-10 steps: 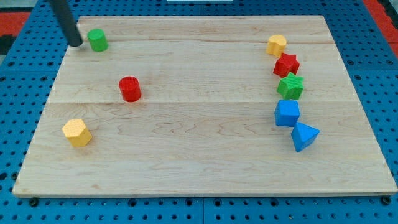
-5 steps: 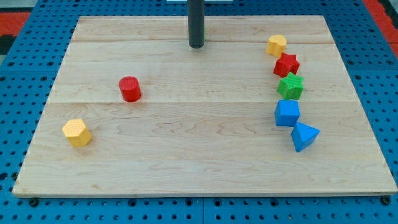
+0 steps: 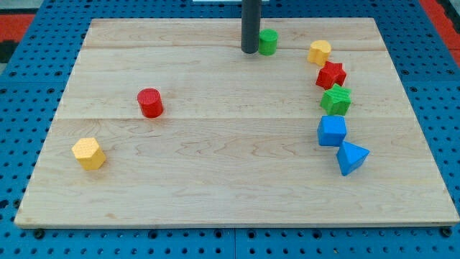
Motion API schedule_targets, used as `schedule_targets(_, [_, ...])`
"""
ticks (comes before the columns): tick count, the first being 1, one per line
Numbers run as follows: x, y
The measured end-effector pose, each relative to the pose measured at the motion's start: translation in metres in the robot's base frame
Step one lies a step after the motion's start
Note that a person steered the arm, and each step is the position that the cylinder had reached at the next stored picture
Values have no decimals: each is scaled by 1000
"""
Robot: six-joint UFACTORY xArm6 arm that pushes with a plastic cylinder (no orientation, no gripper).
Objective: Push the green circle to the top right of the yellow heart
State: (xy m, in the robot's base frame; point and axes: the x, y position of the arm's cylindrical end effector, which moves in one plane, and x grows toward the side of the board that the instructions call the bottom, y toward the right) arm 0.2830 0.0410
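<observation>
- Pincer-wise – none on this rig, so no open or closed state to tell; just a dark rod, my tip (image 3: pixel 249 51) at the far side of the board (image 3: pixel 215 187), touching the green circle's left side
- nearest: yellow hexagon (image 3: pixel 88 153) left, blue triangle (image 3: pixel 351 157) right
- then blue cube (image 3: pixel 332 131), red cylinder (image 3: pixel 150 103), green star (image 3: pixel 336 99), red star (image 3: pixel 331 74)
- far: yellow heart (image 3: pixel 320 52), green circle (image 3: pixel 267 42) just left of it, slightly farther back
</observation>
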Motion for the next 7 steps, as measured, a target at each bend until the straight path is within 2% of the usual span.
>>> schedule_targets(1, [-7, 25])
schedule_targets(2, [-11, 8])
schedule_targets(3, [-22, 27])
schedule_targets(4, [-28, 73])
schedule_targets(5, [-33, 43])
schedule_targets(6, [-42, 59])
schedule_targets(7, [-43, 98])
